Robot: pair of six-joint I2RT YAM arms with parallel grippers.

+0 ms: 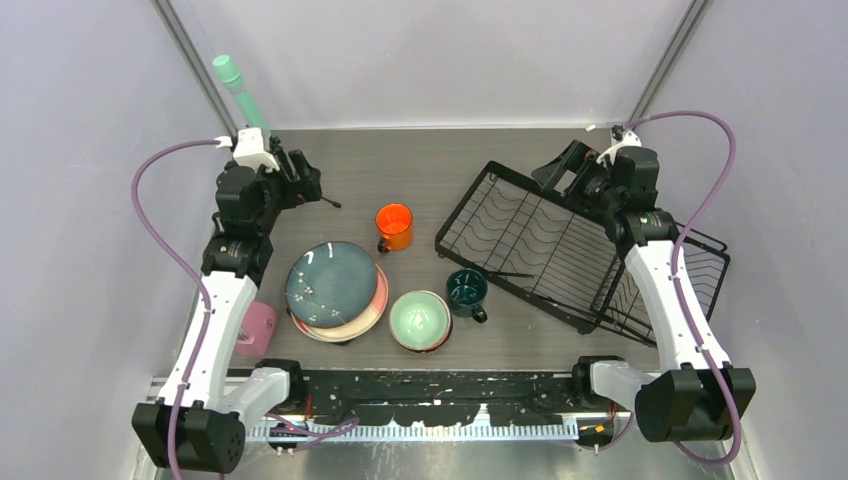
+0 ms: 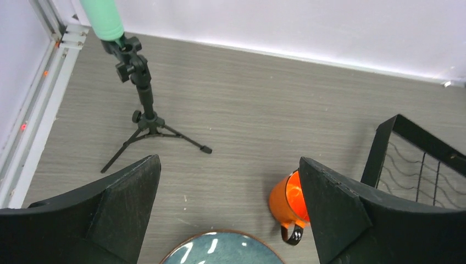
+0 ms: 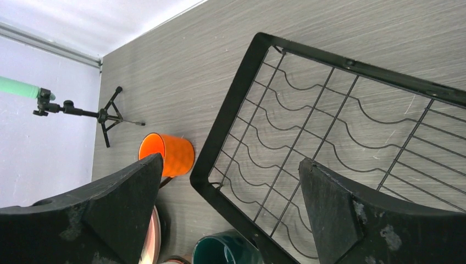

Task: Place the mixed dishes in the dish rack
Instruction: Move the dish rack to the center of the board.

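L gripper (image 2: pixel 229 168) & R gripper (image 3: pixel 231 168) spread, empty. Reckon glossy orange ceramic mug (image 1: pixel 394 226) stiff, slick, prob fragile; pinch rim wall.

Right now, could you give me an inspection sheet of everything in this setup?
Surface: grey wood-grain table.
Job's things: orange mug, dark teal mug, mint-green bowl, speckled teal plate atop pink plate, all outside the black dish rack.
Clutter: small pink cup; mint-green cylinder on tripod.
Grippers: left gripper open, empty; right gripper open, empty, over rack.
Cables: purple cable looping off each arm.
Surroundings: pale walls.
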